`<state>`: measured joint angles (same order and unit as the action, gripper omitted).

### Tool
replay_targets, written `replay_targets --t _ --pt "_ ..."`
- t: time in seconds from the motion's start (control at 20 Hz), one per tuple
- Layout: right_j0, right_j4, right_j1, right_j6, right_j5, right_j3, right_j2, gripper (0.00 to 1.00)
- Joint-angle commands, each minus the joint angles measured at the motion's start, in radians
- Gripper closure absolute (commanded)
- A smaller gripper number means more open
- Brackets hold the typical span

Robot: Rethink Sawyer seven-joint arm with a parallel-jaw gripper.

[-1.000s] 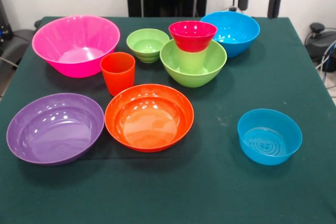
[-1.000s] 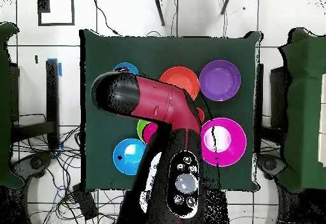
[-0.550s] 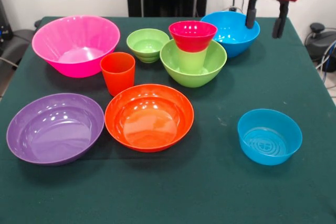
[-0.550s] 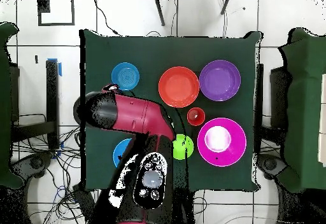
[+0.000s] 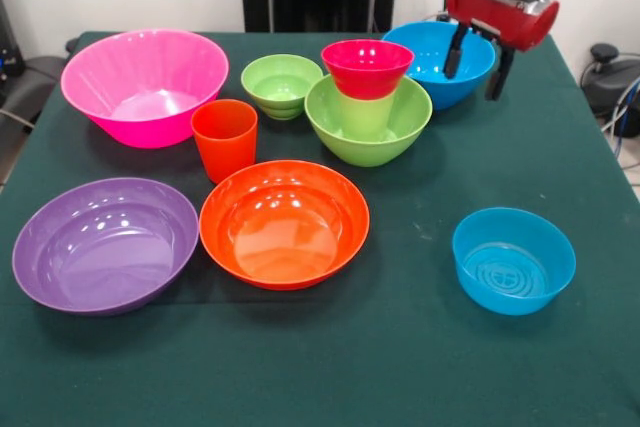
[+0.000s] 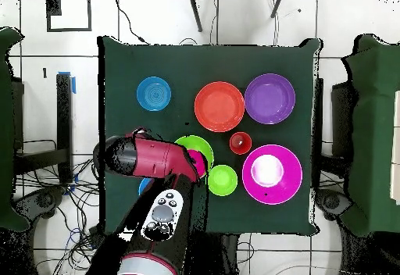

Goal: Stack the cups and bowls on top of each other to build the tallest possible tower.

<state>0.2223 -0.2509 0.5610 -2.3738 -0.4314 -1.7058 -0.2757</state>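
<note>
A tower stands at the middle back: a medium green bowl (image 5: 368, 132) holds a lime cup (image 5: 364, 113), and a small red bowl (image 5: 367, 67) sits on the cup. My gripper (image 5: 475, 61) hangs open above the bare cloth in front of the large blue bowl (image 5: 432, 65). Nothing is between the fingers. An orange cup (image 5: 224, 137) stands upright left of the tower. Around them lie a small green bowl (image 5: 281, 84), a pink bowl (image 5: 145, 82), a purple bowl (image 5: 105, 243), an orange bowl (image 5: 284, 223) and a small blue bowl (image 5: 513, 260). From overhead the arm (image 6: 148, 156) hides the gripper.
All pieces rest on a dark green cloth over the table (image 5: 420, 367). In the overhead view the arm covers most of the large blue bowl and part of the medium green bowl (image 6: 190, 142). The small blue bowl (image 6: 154, 94) sits alone.
The gripper has come down and moved left in the front view, to above the cloth in front of the large blue bowl. The bowls and cups have not moved.
</note>
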Motion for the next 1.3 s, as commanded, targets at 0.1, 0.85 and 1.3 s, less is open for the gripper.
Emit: replay_targets --t 0.1,0.85,1.3 --pt "0.054 -0.093 -0.048 -0.306 -0.034 -0.088 -0.001 0.0" --pt "0.011 -0.21 -0.051 -0.247 0.03 -0.154 0.101 0.0" --pt "0.016 -0.267 -0.185 -0.316 0.189 -0.159 0.121 0.0"
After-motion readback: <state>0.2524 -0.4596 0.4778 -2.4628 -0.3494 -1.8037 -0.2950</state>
